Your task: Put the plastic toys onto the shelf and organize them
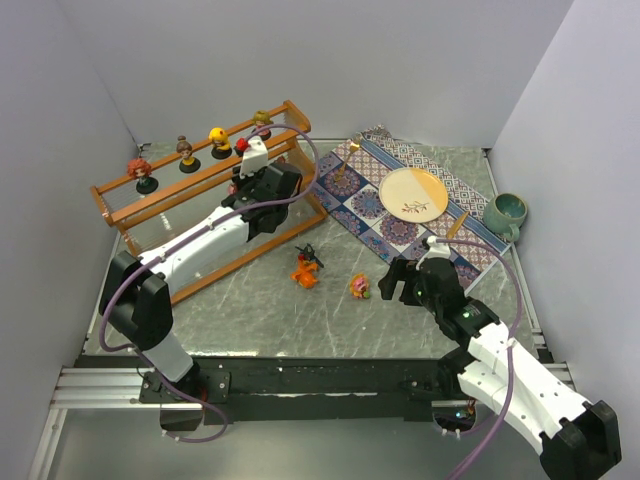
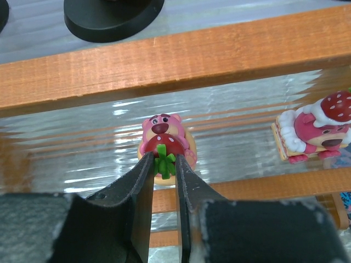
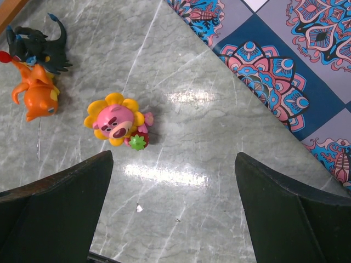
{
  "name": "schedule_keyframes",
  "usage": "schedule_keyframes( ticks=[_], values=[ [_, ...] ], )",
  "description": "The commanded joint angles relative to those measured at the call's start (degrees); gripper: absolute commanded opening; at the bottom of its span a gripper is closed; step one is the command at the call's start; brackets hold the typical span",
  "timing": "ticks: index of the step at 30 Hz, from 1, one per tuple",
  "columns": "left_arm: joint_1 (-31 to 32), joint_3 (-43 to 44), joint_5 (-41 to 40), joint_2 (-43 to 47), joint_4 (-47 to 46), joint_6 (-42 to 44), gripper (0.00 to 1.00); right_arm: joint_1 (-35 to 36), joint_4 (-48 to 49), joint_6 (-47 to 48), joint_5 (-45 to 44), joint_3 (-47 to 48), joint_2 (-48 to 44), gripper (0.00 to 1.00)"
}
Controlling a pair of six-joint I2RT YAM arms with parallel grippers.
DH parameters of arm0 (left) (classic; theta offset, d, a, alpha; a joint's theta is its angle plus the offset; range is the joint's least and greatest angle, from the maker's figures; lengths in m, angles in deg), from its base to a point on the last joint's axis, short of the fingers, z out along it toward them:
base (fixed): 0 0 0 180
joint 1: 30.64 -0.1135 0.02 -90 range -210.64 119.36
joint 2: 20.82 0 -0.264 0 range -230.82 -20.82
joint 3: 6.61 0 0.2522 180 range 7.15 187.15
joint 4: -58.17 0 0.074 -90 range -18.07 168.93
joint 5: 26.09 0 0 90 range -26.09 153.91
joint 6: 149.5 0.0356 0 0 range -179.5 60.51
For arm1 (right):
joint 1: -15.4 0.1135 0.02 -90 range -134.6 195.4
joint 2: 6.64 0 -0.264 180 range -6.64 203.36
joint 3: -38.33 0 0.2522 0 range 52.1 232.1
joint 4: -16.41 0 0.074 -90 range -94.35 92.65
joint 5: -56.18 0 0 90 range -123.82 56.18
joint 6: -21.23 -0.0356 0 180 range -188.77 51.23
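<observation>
My left gripper is shut on a pink bear toy with a red strawberry, over a clear ribbed tier of the shelf, below the top rail. A second pink bear lies on the same tier to the right. From above, the left gripper reaches into the shelf, and several dolls stand on the top tier. On the table lie a flower-faced pink bear, an orange toy and a black spiky toy. My right gripper hangs open just right of the flower bear, holding nothing.
A patterned blue mat lies at the back right with a round plate on it. A teal mug stands by the right wall. White walls close in the table on the left, right and back.
</observation>
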Motion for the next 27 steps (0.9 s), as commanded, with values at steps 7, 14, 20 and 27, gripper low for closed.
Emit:
schedule_keyframes(
  ticks=[7, 14, 20, 27],
  values=[
    [-0.19, -0.12, 0.26, 1.47, 0.64, -2.68, 0.23, -0.15, 0.28, -0.41, -1.45, 1.43, 0.92, 0.99],
    [-0.19, -0.65, 0.96, 2.52, 1.43, -4.36, 0.31, -0.15, 0.28, -0.41, -1.36, 1.52, 0.92, 0.99],
    [-0.19, -0.65, 1.04, 3.4, 2.31, -5.67, 0.47, -0.15, 0.28, -0.32, -1.45, 1.43, 0.75, 0.99],
    [0.16, 1.54, 3.85, 4.63, 5.81, -8.31, 0.61, -0.15, 0.02, 0.12, -1.8, 1.69, 0.31, 0.99]
  ],
)
